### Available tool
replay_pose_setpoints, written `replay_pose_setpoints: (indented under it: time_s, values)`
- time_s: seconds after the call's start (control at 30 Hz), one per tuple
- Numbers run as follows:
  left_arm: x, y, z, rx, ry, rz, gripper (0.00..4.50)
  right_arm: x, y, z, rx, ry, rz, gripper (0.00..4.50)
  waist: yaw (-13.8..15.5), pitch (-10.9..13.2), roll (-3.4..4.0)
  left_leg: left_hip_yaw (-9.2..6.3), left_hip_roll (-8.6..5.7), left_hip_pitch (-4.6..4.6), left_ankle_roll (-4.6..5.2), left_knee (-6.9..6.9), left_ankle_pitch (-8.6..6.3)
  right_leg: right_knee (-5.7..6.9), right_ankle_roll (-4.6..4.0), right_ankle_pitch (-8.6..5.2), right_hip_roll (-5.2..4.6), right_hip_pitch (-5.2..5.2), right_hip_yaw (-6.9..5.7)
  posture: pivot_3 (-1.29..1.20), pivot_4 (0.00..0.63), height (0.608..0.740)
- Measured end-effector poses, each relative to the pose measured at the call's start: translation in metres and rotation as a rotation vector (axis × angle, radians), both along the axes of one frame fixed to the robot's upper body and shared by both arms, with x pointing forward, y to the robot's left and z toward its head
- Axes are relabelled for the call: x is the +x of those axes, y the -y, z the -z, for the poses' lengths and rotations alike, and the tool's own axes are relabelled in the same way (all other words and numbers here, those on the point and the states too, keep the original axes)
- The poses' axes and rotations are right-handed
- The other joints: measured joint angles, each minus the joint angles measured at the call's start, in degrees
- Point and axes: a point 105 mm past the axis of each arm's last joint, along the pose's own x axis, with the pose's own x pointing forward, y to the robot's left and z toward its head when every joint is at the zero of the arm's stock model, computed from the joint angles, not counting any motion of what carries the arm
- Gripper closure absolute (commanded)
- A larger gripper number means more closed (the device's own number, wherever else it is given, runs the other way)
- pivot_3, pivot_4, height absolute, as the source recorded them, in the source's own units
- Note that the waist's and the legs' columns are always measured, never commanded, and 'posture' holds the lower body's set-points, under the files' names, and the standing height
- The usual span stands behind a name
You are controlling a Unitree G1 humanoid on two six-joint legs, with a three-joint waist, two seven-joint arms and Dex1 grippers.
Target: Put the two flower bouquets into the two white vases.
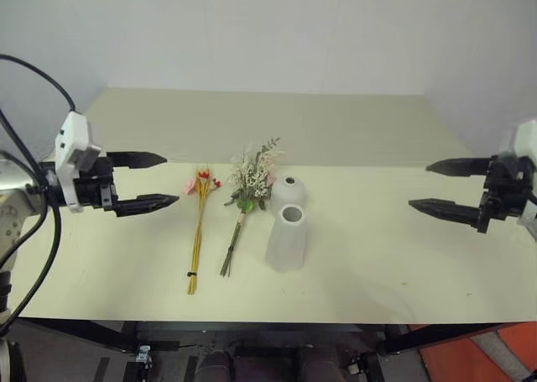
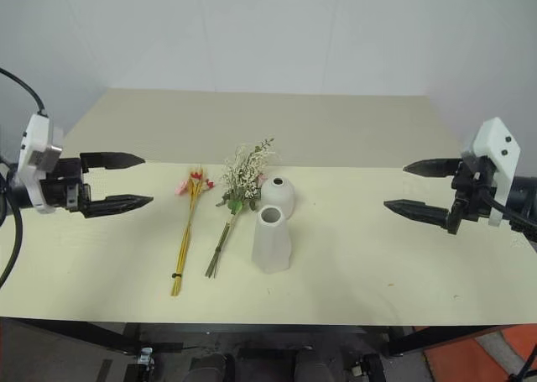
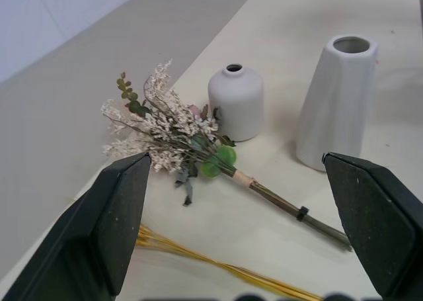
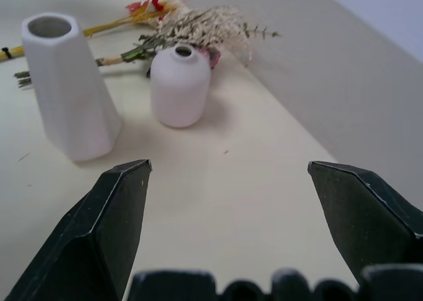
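Two flower bouquets lie side by side on the pale table: a slim yellow-stemmed bunch (image 1: 198,231) with red and pink blossoms, and a bushier bunch (image 1: 248,189) of white sprigs and green leaves. Right of them stand two white vases, a small round one (image 1: 288,191) and a taller cone-shaped one (image 1: 288,238) in front of it. My left gripper (image 1: 159,180) hovers open above the table, left of the slim bunch. Far off to the right, my right gripper (image 1: 426,185) also hangs open and empty.
The cream table (image 1: 386,264) has wide bare areas to the right of the vases and at the far left. Its front edge (image 1: 268,320) runs across near me. A darker beige surface (image 1: 336,126) lies behind, ending at a white wall.
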Motion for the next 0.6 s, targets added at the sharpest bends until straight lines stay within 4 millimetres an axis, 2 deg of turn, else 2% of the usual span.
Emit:
replay_pose_setpoints:
  time_s: [0.6]
  values:
    - [0.0061,0.0022,0.0042,0.01,-0.011,-0.003,0.0,0.0075,-0.0009,0.0044,0.003,-0.001,0.026,0.02,0.0,0.0,0.0,0.0,0.0,-0.02,0.0,0.0,0.0,0.02,0.22,0.11,0.0,-0.01,0.0,0.0,0.15,0.74]
